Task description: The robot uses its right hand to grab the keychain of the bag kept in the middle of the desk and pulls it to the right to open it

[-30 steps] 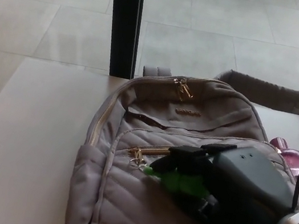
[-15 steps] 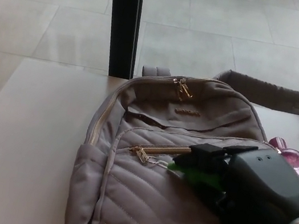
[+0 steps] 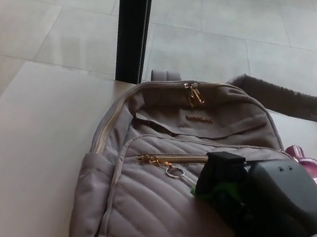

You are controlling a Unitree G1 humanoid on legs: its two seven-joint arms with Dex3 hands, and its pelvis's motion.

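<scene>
A grey quilted backpack point(image 3: 147, 215) lies flat in the middle of the pale desk point(image 3: 30, 151). Its front pocket has a gold zipper point(image 3: 176, 157) whose pull point(image 3: 151, 160) sits at the left end. A small metal ring point(image 3: 175, 172) hangs from the pull and links to a green keychain point(image 3: 215, 188). My right hand point(image 3: 261, 198) rests on the bag's right side, its fingers shut on the green keychain. The keychain is mostly hidden by the fingers. My left hand does not show.
A black post point(image 3: 131, 21) stands behind the desk's far edge. A pink object point(image 3: 312, 168) lies just right of the bag. The bag's strap point(image 3: 285, 99) curves along the back right. A second pair of gold zipper pulls point(image 3: 194, 93) sits at the bag's top.
My right hand has moved to the right with the green keychain, drawing the ring out from the pull. The zipper pull itself has barely shifted.
</scene>
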